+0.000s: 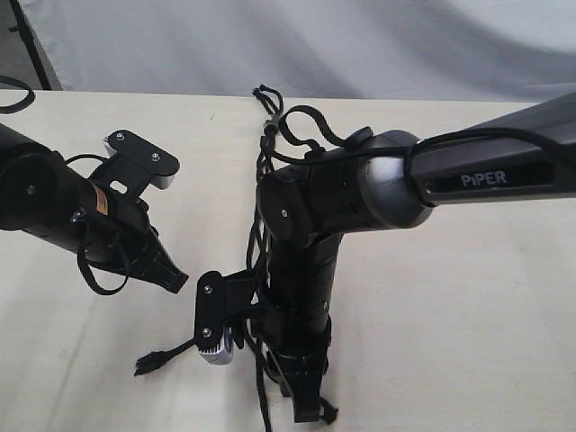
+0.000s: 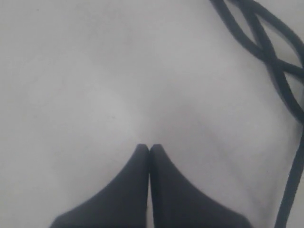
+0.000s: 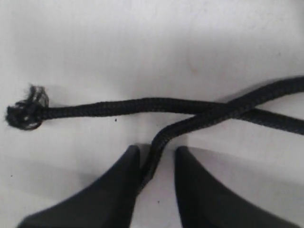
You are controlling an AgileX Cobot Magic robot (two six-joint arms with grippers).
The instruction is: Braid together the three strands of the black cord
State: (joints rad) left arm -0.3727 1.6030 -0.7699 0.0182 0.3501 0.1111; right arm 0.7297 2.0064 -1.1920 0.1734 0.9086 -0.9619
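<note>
The black cord [image 1: 267, 135] runs down the middle of the pale table from a small knot with a loop [image 1: 263, 93], and the right arm hides most of it. One strand end [image 1: 148, 362] lies out to the lower left. My right gripper [image 1: 308, 409] hovers low over the cord's near end. In the right wrist view it [image 3: 157, 149] is open, with one strand [image 3: 164, 135] lying loose between the jaws against one finger. That strand crosses over another strand with a frayed knotted tip [image 3: 23, 114]. My left gripper [image 1: 175, 281] [image 2: 149, 146] is shut and empty, left of the crossed strands [image 2: 275, 52].
A pale cloth backdrop [image 1: 315, 36] hangs behind the table's far edge. A dark cable loop [image 1: 13, 94] lies at the far left. The right arm's camera bracket [image 1: 216, 315] hangs just left of the cord. Bare tabletop [image 1: 468, 315] spreads to the right.
</note>
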